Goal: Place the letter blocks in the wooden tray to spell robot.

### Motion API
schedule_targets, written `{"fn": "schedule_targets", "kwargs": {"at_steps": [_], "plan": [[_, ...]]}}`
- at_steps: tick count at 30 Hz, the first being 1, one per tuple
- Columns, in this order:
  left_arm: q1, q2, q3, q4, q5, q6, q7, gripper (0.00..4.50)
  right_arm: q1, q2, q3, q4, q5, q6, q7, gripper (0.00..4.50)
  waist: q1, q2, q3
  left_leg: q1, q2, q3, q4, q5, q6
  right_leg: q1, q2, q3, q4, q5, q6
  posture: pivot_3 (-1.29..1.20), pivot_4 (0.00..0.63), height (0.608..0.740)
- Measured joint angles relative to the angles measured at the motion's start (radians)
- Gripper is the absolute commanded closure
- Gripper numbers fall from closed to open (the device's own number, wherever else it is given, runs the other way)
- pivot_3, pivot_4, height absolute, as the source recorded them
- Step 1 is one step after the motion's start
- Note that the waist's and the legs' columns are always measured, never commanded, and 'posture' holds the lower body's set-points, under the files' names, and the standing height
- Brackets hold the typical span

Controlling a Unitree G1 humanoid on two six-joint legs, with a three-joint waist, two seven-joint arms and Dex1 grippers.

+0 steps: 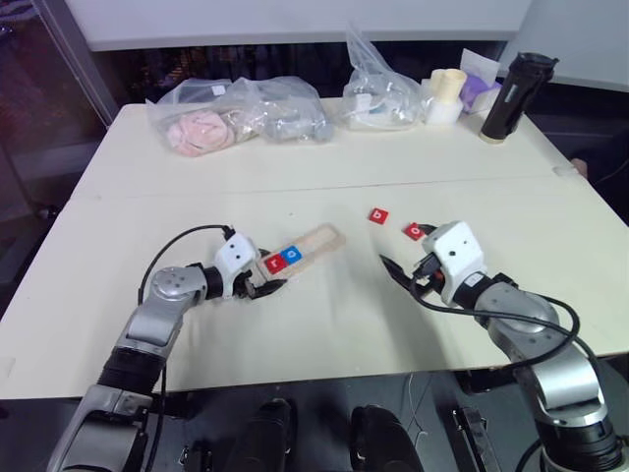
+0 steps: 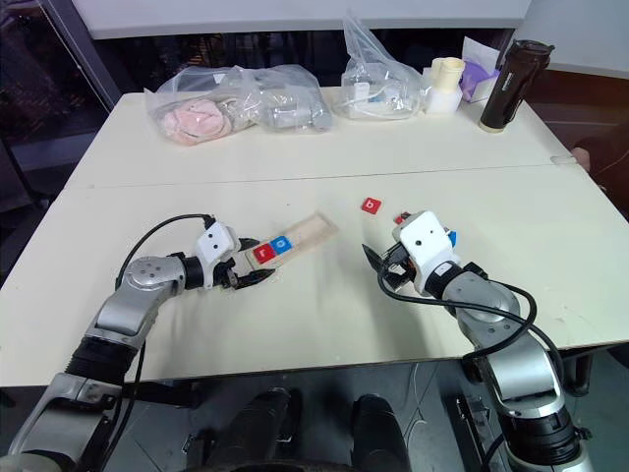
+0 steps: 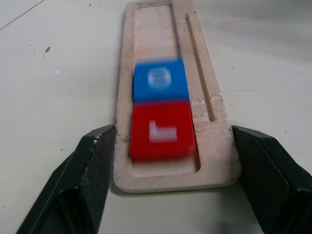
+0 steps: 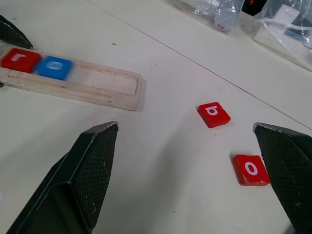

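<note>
Letter blocks are split between the wooden tray [image 1: 307, 248] and the bare counter [image 1: 324, 315], a wide pale surface with a seam running across it. At the counter's far edge lie two clear plastic bags [image 1: 239, 115] stuffed with soft things, a third bag [image 1: 378, 93], a cream cup [image 1: 447, 94] and a dark bottle [image 1: 510, 95]. The tray lies slantwise left of the middle. In its groove, at the end nearest the left arm, sits a red block with r [image 3: 161, 130], and touching it is a blue block with o [image 3: 159, 80]; the rest of the groove is bare wood. The left tool [image 3: 173, 165] straddles that near end of the tray: one black finger [image 3: 92, 170] stands against one long edge, the other close by the opposite edge, so the tool is drawn in around the tray's width, as closed as the wood lets it go, grasping the tray end and not the blocks. The right tool [image 4: 195, 180] hovers over the counter well to the right of the tray with its two fingers spread wide and nothing between them. Beyond it lie two loose red blocks, one with b [image 4: 213, 114] and one with o [image 4: 250, 169], near each other but apart. A sliver of blue [image 2: 451, 237] shows just behind the right wrist; I cannot tell what letter it bears.
</note>
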Motion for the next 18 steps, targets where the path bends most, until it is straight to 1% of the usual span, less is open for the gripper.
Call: {"fn": "schedule_targets", "kwargs": {"at_steps": [4, 10, 18], "plan": [[-0.006, 0.0, -0.002, 0.006, 0.0, -0.006, -0.006, 1.36, -0.002, 0.0, 0.0, 0.0, 0.0, 0.0, 0.0, 0.0, 0.0, 0.001, -0.001, 0.0, 0.0, 0.0, 0.0, 0.0, 0.0, 0.0, 0.0, 0.0, 0.001, 0.0, 0.0, 0.0, 0.15, 0.725], [-0.036, 0.004, -0.022, 0.018, 0.01, -0.021, -0.067, 1.36, -0.003, -0.004, -0.002, 0.001, 0.0, 0.0, 0.001, 0.0, 0.001, 0.001, -0.001, -0.001, 0.0, 0.0, 0.0, 0.0, 0.0, -0.001, 0.0, 0.0, 0.0, 0.0, 0.0, 0.0, 0.15, 0.725], [-0.095, -0.059, -0.138, 0.027, 0.01, -0.075, -0.236, 1.36, -0.016, -0.018, -0.01, 0.002, 0.0, 0.002, 0.011, 0.0, 0.008, 0.0, -0.001, -0.003, -0.001, 0.0, -0.001, 0.0, 0.001, -0.001, 0.0, 0.0, -0.004, 0.0, 0.001, 0.0, 0.15, 0.725]]}}
